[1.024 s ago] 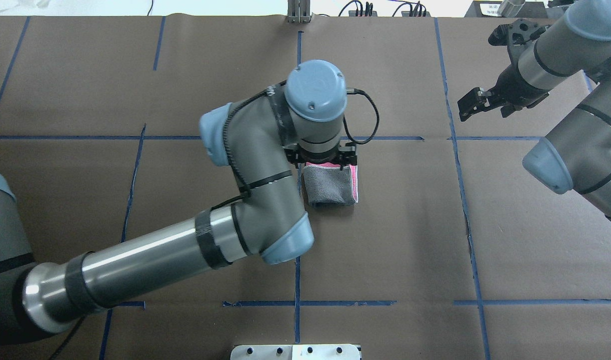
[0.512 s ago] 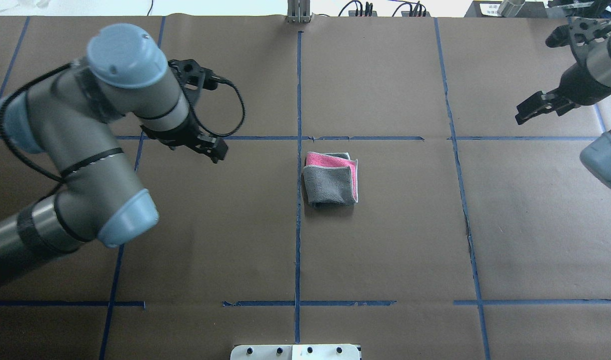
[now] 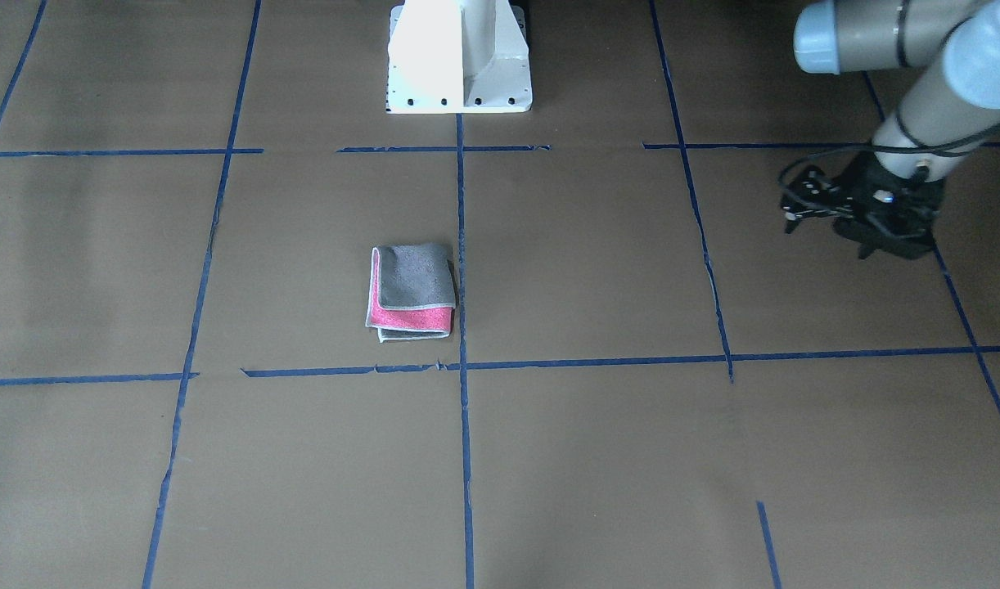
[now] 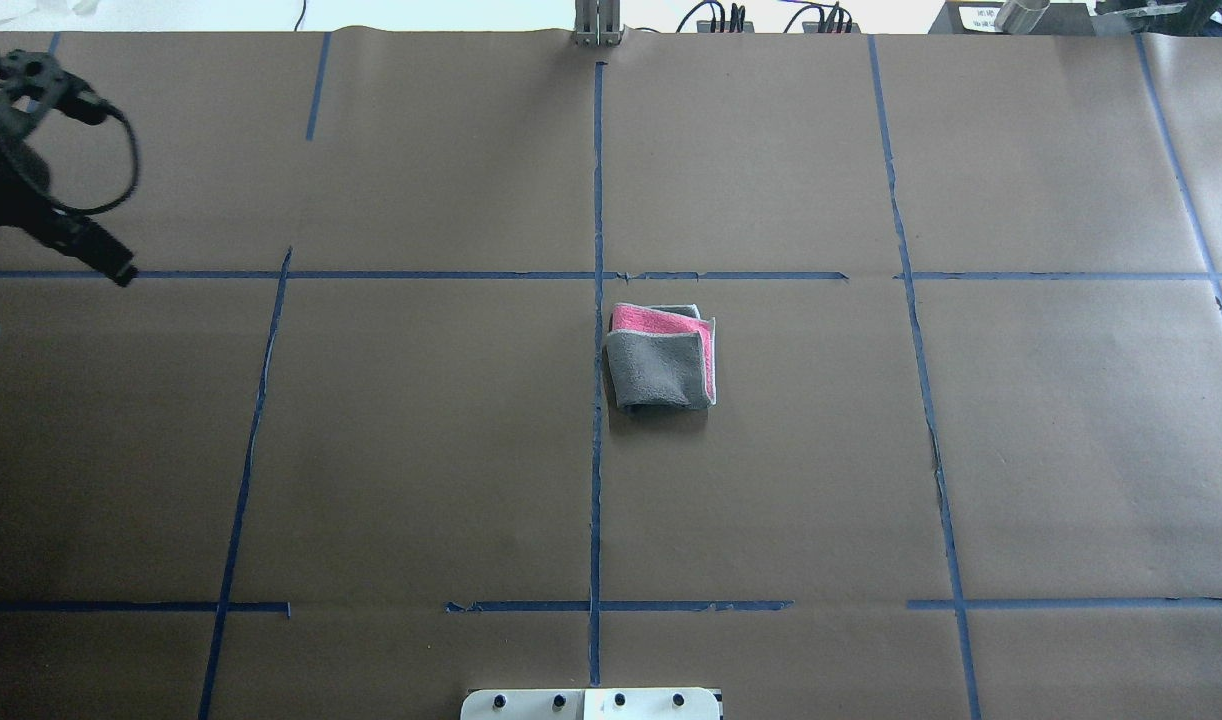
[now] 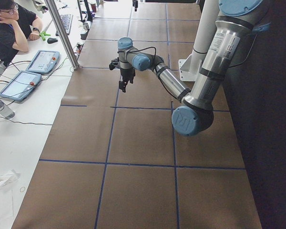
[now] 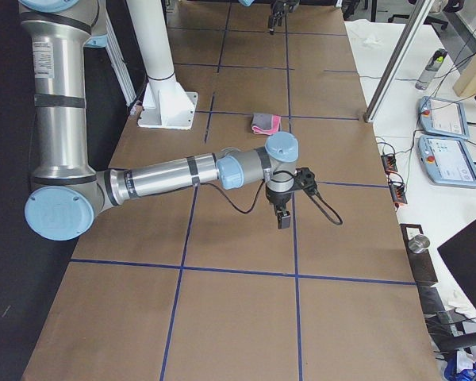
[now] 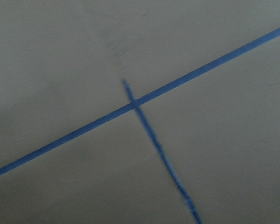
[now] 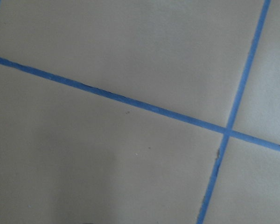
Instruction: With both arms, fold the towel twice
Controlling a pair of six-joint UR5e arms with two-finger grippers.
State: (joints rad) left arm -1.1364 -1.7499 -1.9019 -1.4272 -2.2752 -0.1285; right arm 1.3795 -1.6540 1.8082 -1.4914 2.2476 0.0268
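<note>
left gripper (image 4: 111, 262) at far-left edge of table (image 4: 421, 450), tilted down, jaws open, right gripper (image 6: 282, 216) low over table, opening can't tell, both further out than half a second ago, towel (image 4: 661, 360) folded, unmoved, mid-table beside centre tape line (image 4: 596, 480), clear of both

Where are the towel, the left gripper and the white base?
towel (image 4: 659, 368): overhead view, on its grey top layer.
left gripper (image 4: 119, 270): overhead view, at its fingertips.
white base (image 3: 459, 49): front-facing view, on its upright middle part.

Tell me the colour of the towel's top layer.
Grey, with pink showing beneath; the towel shows best in overhead exterior.
</note>
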